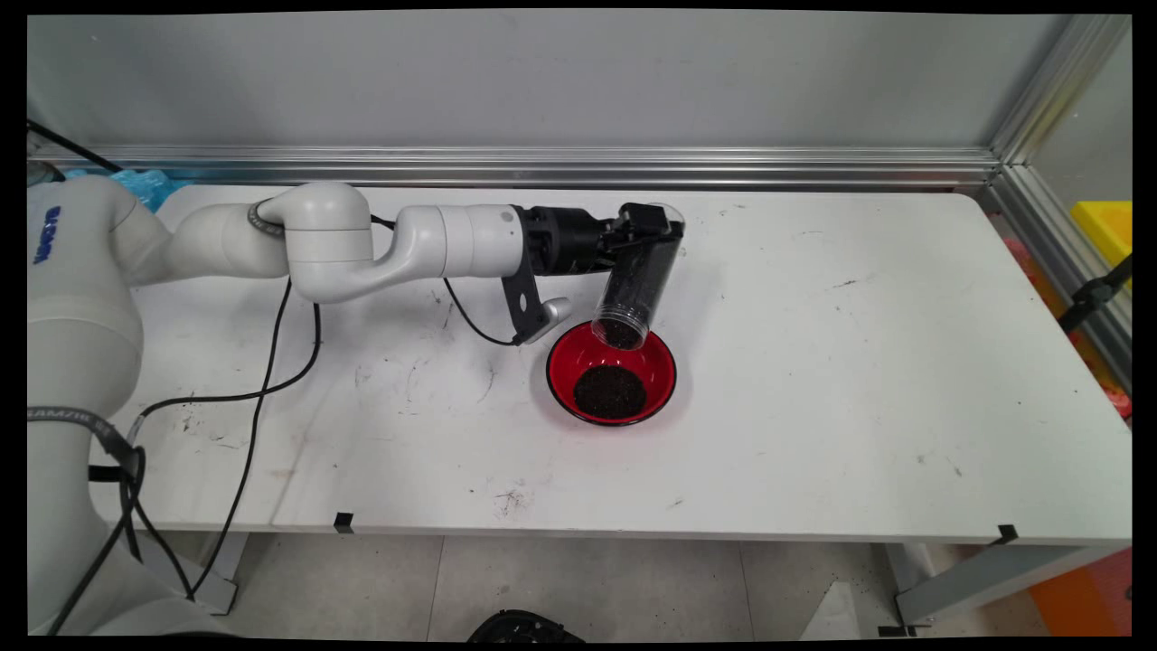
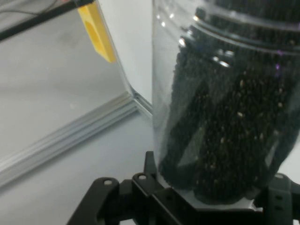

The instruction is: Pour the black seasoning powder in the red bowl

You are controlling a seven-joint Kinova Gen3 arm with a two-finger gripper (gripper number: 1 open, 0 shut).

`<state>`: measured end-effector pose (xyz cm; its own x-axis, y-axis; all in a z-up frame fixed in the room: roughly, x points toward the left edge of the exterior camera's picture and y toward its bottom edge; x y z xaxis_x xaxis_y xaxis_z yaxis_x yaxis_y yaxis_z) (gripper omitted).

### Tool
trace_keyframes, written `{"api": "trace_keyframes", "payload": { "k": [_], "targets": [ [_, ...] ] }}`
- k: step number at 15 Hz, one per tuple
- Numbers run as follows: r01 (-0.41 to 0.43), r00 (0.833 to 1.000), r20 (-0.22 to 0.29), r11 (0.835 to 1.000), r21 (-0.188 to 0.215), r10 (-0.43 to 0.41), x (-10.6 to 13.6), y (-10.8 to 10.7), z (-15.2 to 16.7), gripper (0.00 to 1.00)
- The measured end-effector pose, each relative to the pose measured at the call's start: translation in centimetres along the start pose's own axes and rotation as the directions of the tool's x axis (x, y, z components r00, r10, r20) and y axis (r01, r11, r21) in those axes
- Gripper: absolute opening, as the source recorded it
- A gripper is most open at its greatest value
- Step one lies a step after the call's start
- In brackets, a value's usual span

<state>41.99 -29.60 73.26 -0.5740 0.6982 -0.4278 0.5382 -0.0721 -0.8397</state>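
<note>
While the arm reaches in level across the table [image 1: 813, 380], its gripper [image 1: 644, 237] is clenched on a clear jar [image 1: 635, 280], grasping it near the closed base. Tipped steeply, the jar has its long axis running from the gripper down toward the near side of the table, and its open mouth points into a red bowl [image 1: 612, 375]. That mouth hangs just above the bowl's far rim, apart from it as far as can be judged. Dark grains [image 1: 633, 271] fill much of the jar and crowd at its mouth. A mound of the same grains [image 1: 610, 391] lies in the bowl's middle, a little nearer the camera than the mouth. So the bowl lies directly below and slightly nearward of the gripper, with the jar's axis aimed at it.

From the hand camera, the jar [image 2: 225, 103] fills about the right half of the frame, packed with grains [image 2: 225, 136], and the gripper [image 2: 206, 199] shows only as black linkage under the jar's base. Its fingertips are hidden by the jar in this view. The bowl is out of sight there. Whether grains are falling at this instant is hard to make out. Beyond the bowl, a yellow bin [image 1: 1107, 226] stands off the table's right end, cut off by the frame's edge.
</note>
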Motion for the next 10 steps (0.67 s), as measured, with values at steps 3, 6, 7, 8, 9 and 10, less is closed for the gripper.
{"api": "trace_keyframes", "payload": {
  "k": [3, 6, 7, 8, 9, 10],
  "targets": [
    [0.08, 0.997, 0.002, 0.996, -0.031, -0.08, -0.5, 0.2, 0.0, 0.0],
    [0.17, 0.985, 0.011, 0.984, -0.058, -0.17, -1.2, 0.2, 0.1, 0.0],
    [0.201, 0.98, 0.014, 0.977, -0.066, -0.201, -1.5, 0.2, 0.1, 0.0],
    [0.229, 0.973, 0.017, 0.971, -0.071, -0.228, -1.8, 0.1, 0.1, 0.0],
    [0.266, 0.964, 0.021, 0.961, -0.076, -0.265, -2.2, 0.0, 0.1, 0.0],
    [0.292, 0.956, 0.025, 0.953, -0.079, -0.291, -2.5, -0.2, 0.1, 0.0]
  ]
}}
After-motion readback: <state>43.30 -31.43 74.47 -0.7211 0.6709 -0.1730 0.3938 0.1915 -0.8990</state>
